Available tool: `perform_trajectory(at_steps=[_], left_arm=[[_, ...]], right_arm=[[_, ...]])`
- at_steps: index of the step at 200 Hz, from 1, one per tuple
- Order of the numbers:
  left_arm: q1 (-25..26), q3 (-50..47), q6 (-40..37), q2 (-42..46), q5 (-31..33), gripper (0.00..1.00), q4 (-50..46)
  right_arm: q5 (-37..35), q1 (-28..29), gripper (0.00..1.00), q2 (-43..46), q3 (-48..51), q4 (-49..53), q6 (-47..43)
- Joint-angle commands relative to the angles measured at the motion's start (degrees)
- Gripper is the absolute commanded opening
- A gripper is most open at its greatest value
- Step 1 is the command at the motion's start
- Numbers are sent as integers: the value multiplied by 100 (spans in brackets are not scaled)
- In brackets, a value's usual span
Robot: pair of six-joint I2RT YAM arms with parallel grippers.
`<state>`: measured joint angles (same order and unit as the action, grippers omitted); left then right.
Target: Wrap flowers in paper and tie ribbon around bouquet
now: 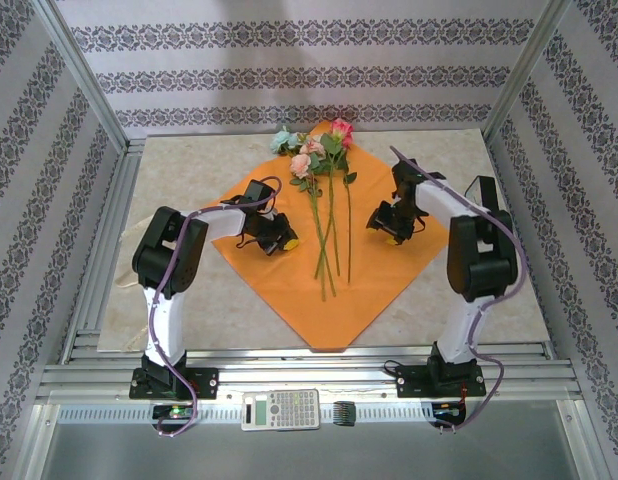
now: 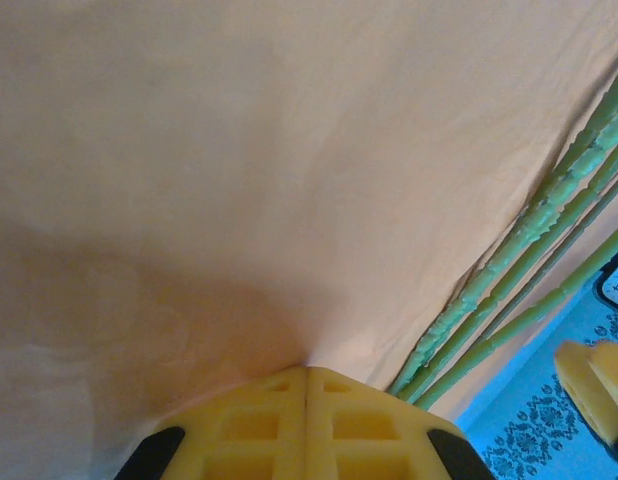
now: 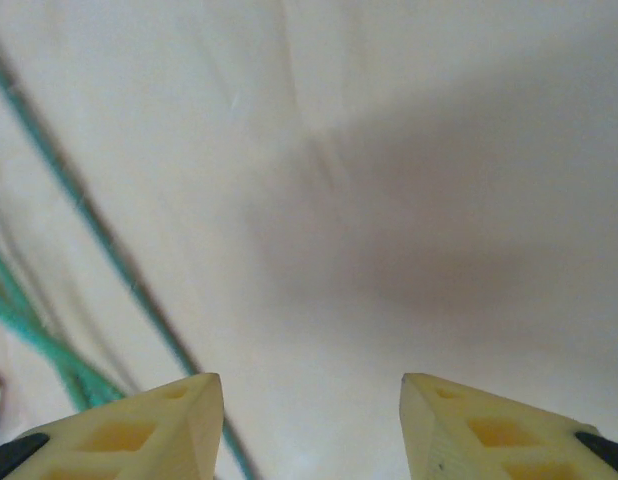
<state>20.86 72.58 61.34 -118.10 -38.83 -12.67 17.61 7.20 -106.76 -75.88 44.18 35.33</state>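
The orange paper (image 1: 289, 285) lies flat as a diamond on the table. The flowers (image 1: 324, 200) lie loose along its middle, with pink, red and pale blue blooms at the far corner and stems toward me. No bouquet is in view. My left gripper (image 1: 284, 243) is down on the sheet left of the stems. Its jaws are shut on a puckered pinch of paper (image 2: 239, 150) at the tips (image 2: 307, 370), with green stems (image 2: 529, 240) to the right. My right gripper (image 1: 392, 235) is open just above the paper (image 3: 389, 150), right of the stems (image 3: 99, 240), its fingers (image 3: 309, 400) holding nothing. A beige ribbon (image 1: 125, 272) lies at the table's left edge, partly behind my left arm.
A calculator (image 1: 280, 408) and a small dark object (image 1: 345, 413) rest on the near rail between the arm bases. Aluminium frame posts and patterned walls close in the left, right and back sides. Bare marble mat (image 1: 189, 310) surrounds the sheet.
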Motion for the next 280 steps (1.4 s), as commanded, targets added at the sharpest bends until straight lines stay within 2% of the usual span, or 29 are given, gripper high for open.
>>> perform_trajectory(at_steps=[1, 26, 56, 91, 132, 154, 179, 214, 225, 254, 274, 280], left_arm=[[68, 57, 89, -254, 74, 0, 20], [85, 172, 79, -318, 76, 0, -9], [85, 256, 89, -387, 45, 0, 9], [95, 336, 45, -435, -1, 0, -21], [96, 420, 9, -477, 24, 0, -113], [104, 462, 9, -492, 20, 0, -129], [102, 494, 1, -525, 7, 0, -146], [103, 516, -34, -512, 22, 0, -184], [105, 521, -49, -502, 38, 0, -193], [105, 530, -87, -402, 122, 0, -240], [102, 576, -216, -90, 389, 0, -400], [102, 610, -290, 44, 492, 3, -483]], right_arm=[[-55, -87, 53, 865, 621, 508, 226], [261, 12, 56, 1712, 1676, 733, 522], [714, 111, 59, 2556, 2895, 455, 903], [1199, 399, 60, 2705, 3628, -179, 1452], [1287, 711, 59, 2566, 3880, -661, 1891], [1348, 729, 53, 2487, 4023, -1013, 2051], [1324, 778, 39, 2363, 4061, -1273, 2193], [1143, 782, 11, 2756, 3861, -1168, 2477], [1106, 784, 0, 2871, 3787, -1083, 2537], [1161, 791, 0, 3085, 3631, -1030, 2813], [1180, 783, 0, 3246, 3519, -951, 3103], [1184, 783, 0, 3286, 3494, -941, 3203]])
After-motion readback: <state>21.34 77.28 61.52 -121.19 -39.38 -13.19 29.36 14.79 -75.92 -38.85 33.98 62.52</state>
